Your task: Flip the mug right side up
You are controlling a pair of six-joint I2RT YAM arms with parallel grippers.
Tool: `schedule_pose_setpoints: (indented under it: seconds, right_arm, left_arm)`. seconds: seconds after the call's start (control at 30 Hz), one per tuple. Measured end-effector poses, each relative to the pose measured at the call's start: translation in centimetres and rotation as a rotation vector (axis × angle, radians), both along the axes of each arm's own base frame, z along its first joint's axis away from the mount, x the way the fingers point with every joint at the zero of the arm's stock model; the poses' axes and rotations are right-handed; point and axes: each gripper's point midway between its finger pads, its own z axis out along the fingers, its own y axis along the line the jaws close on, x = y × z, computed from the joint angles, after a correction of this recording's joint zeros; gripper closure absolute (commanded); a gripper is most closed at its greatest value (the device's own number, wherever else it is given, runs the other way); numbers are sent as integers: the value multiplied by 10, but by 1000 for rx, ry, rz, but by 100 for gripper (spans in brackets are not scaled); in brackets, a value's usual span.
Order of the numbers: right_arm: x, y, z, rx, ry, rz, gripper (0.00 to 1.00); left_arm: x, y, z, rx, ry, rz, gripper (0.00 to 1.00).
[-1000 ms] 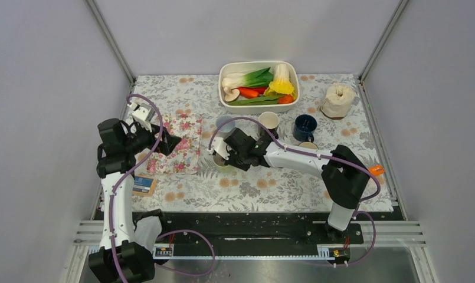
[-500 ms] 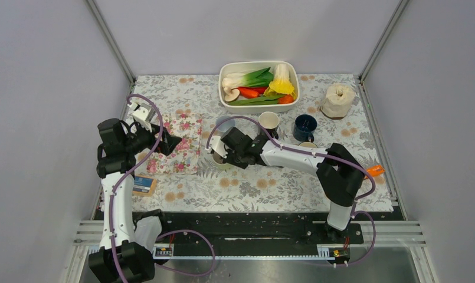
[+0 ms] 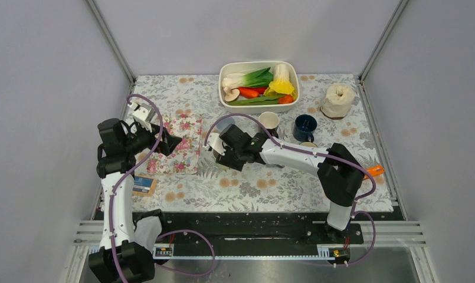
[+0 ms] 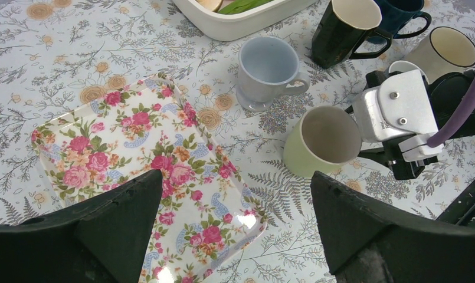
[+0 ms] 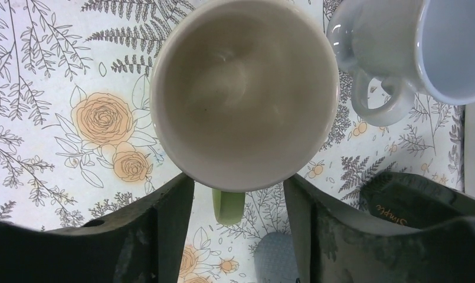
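The pale green mug [image 5: 243, 94] stands upright on the flowered tablecloth, its mouth facing up and its inside cream. Its green handle [image 5: 228, 206] points right between the fingers of my right gripper [image 5: 238, 188], which is open with a gap on each side of the handle. From above, that gripper [image 3: 223, 154] covers most of the mug. In the left wrist view the mug [image 4: 323, 138] sits right of centre with the right gripper's metal head beside it. My left gripper [image 4: 235, 183] hangs wide open above the tray's left-middle part, holding nothing.
A rose-patterned tray [image 4: 134, 153] lies left of the mug. A light blue mug [image 4: 267, 68], a black mug [image 4: 341, 29], a navy mug [image 3: 304, 127] and a cream mug [image 4: 447, 50] stand close behind. A white dish of vegetables [image 3: 258, 85] sits at the back.
My right gripper's jaws have opened and let go of the mug's handle, after edging slightly left. The left arm has not moved.
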Motion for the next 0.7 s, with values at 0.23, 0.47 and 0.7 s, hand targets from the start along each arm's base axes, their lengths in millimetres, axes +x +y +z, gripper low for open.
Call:
schedule_pose_setpoints:
  seconds: [0.23, 0.47, 0.7]
  right_arm:
    - [-2, -4, 12, -1, -5, 7, 1]
    - [-4, -28, 111, 129, -173, -19, 0]
    - [8, -125, 233, 364, -390, -199, 0]
  left_arm:
    - [0, 0, 0, -1, 0, -1, 1]
    - [0, 0, 0, 1, 0, 2, 1]
    - [0, 2, 2, 10, -10, 14, 1]
